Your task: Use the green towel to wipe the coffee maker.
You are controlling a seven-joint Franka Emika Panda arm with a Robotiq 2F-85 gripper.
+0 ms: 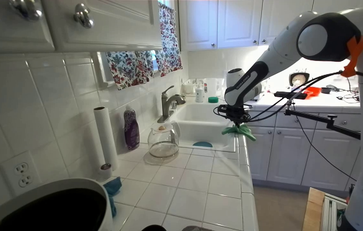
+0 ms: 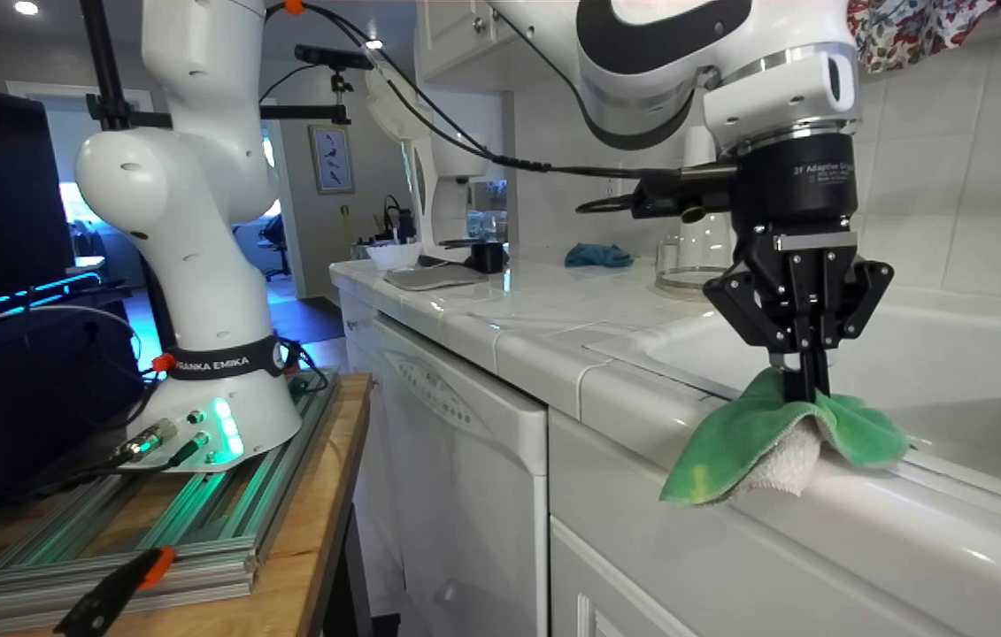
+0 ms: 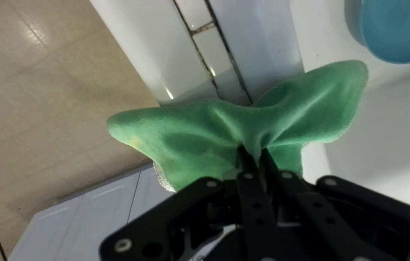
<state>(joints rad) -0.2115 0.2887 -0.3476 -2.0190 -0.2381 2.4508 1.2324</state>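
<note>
My gripper (image 1: 237, 124) is shut on the green towel (image 1: 246, 131), pinching it near its middle. It also shows in an exterior view (image 2: 805, 389) and in the wrist view (image 3: 253, 152). The towel hangs in folds on both sides of the fingers, over the counter's front edge beside the sink, with its pale underside showing in an exterior view (image 2: 721, 442). I cannot tell whether it touches the edge. A clear glass coffee pot (image 1: 163, 142) with a pale lid stands on the tiled counter beyond the sink, apart from the gripper. No other part of a coffee maker is clearly recognisable.
The white double sink (image 1: 200, 122) holds a blue dish (image 3: 400, 32). A faucet (image 1: 167, 104), purple bottle (image 1: 131, 130) and paper roll (image 1: 106, 138) stand along the wall. A blue cloth (image 2: 597, 256) and a white appliance (image 2: 447, 212) are farther along the counter.
</note>
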